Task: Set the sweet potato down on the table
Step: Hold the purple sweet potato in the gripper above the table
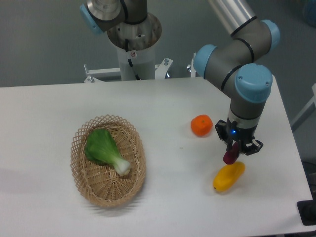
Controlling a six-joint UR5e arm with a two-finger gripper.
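The sweet potato [230,156] is a small reddish-purple tuber held upright between my gripper's fingers. My gripper [237,148] is shut on it, right of centre over the white table [168,103]. The tuber's lower end hangs just above or at the yellow oblong fruit [228,177] lying on the table; I cannot tell if they touch. Its upper part is hidden by the fingers.
A round orange [202,125] lies on the table just left of the gripper. A woven wicker basket [129,187] holding a green leafy vegetable [104,149] stands at the left front. The robot base [133,44] stands at the back.
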